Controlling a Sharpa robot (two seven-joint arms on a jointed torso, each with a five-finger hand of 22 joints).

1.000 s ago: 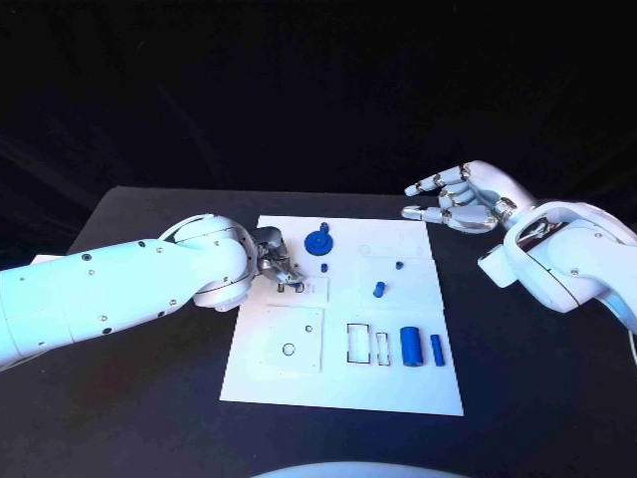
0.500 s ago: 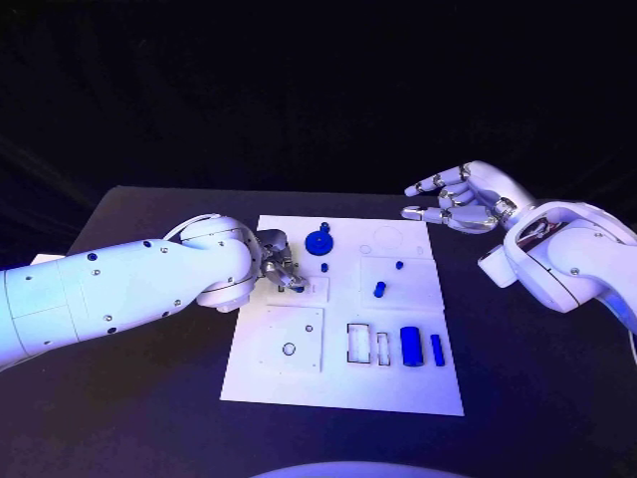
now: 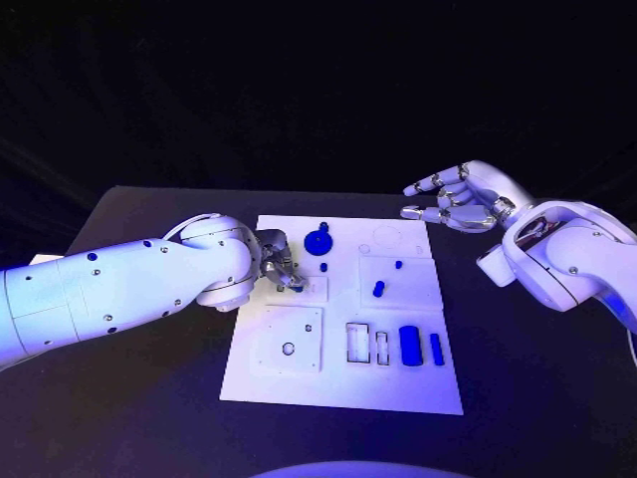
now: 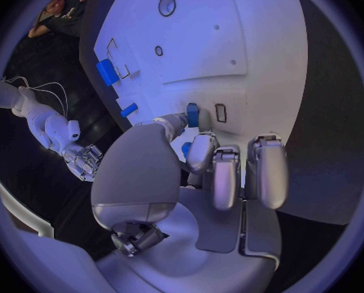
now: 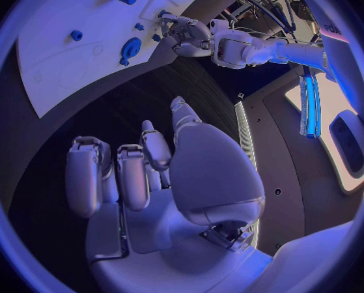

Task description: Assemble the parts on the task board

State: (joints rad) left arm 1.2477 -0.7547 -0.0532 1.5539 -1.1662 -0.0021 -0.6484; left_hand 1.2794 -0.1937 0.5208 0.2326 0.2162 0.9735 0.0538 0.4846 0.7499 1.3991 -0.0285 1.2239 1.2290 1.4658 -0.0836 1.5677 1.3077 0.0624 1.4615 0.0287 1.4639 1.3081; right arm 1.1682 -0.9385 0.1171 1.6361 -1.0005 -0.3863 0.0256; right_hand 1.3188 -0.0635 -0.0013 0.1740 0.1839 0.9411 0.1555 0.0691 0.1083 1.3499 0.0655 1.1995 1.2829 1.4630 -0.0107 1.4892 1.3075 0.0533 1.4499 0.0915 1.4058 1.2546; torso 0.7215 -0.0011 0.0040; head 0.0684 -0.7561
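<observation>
The white task board (image 3: 405, 383) lies mid-table. My left hand (image 3: 276, 262) hangs low over the board's left side and pinches a small blue piece (image 4: 192, 115) between thumb and finger, right beside a small rectangular slot (image 4: 221, 112). On the board are a blue gear (image 3: 318, 241), two small pegs (image 3: 324, 267) (image 3: 399, 265), a short blue cylinder (image 3: 379, 290), a blue block (image 3: 410, 346) and a blue bar (image 3: 436, 348). My right hand (image 3: 462, 204) floats past the board's far right corner, fingers curled, holding nothing.
A square white plate with a round hole (image 3: 289, 339) sits on the board's near left. Two empty rectangular frames (image 3: 359, 342) stand left of the blue block. The black table (image 3: 146, 398) extends on both sides of the board.
</observation>
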